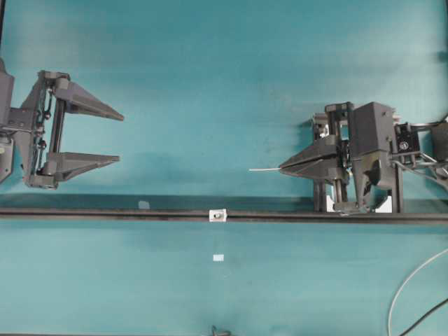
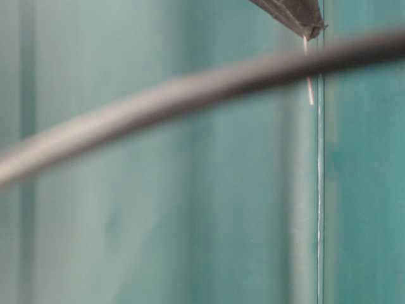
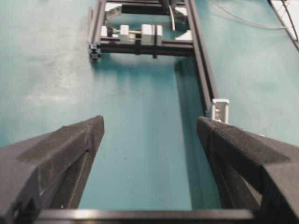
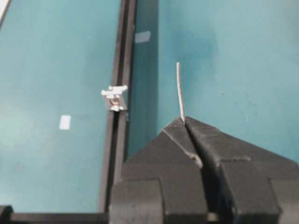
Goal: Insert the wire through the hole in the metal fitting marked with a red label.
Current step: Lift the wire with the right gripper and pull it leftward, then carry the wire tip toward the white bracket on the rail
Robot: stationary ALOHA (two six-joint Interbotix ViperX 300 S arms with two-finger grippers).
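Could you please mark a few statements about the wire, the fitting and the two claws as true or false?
1. The right claw is shut on the wire. True.
2. The wire already passes through the hole in the metal fitting. False: its tip is in the air, off to one side of the fitting.
3. The left claw is open and holds nothing. True.
4. The fitting lies loose on the teal table. False: it sits on the dark rail.
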